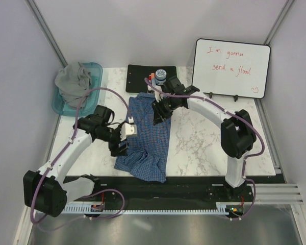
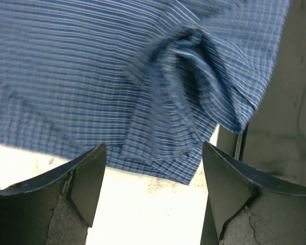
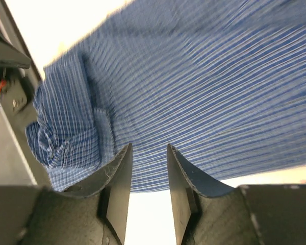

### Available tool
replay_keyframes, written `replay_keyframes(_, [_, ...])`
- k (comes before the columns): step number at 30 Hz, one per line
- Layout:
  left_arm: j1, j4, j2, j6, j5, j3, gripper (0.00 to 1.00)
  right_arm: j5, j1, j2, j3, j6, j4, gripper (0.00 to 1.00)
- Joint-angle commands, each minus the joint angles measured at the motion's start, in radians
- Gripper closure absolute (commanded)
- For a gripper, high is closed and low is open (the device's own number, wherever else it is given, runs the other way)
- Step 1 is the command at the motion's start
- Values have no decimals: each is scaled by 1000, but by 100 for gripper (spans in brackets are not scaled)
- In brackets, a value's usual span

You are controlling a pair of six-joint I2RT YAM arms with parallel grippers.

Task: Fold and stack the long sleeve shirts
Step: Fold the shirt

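The blue-and-white check shirt (image 1: pixel 148 138) lies partly folded in a long strip down the middle of the table. My left gripper (image 1: pixel 120 146) is open and empty at the shirt's left edge; the left wrist view shows its jaws (image 2: pixel 153 150) wide apart over bare table, with the shirt's hem and a bunched fold (image 2: pixel 188 76) just beyond. My right gripper (image 1: pixel 157 117) is over the shirt's upper right part; its jaws (image 3: pixel 149 148) stand narrowly apart at the cloth's edge (image 3: pixel 204 81), holding nothing. The grey shirt (image 1: pixel 75 79) lies heaped in the teal tub (image 1: pixel 96 69) at the back left.
A whiteboard (image 1: pixel 232 67) stands at the back right. A black mat (image 1: pixel 142 78) and a small blue-and-white jar (image 1: pixel 160 76) sit behind the shirt. A black strip (image 1: pixel 194 185) runs along the table's near edge.
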Motion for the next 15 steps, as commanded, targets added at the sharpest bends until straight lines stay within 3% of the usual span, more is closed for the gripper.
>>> replay_keyframes(1, [-127, 1, -56, 157, -109, -79, 17, -60, 61, 57, -52, 12, -9, 60])
replay_keyframes(15, [-236, 324, 77, 80, -174, -173, 15, -74, 104, 233, 6, -11, 7, 64])
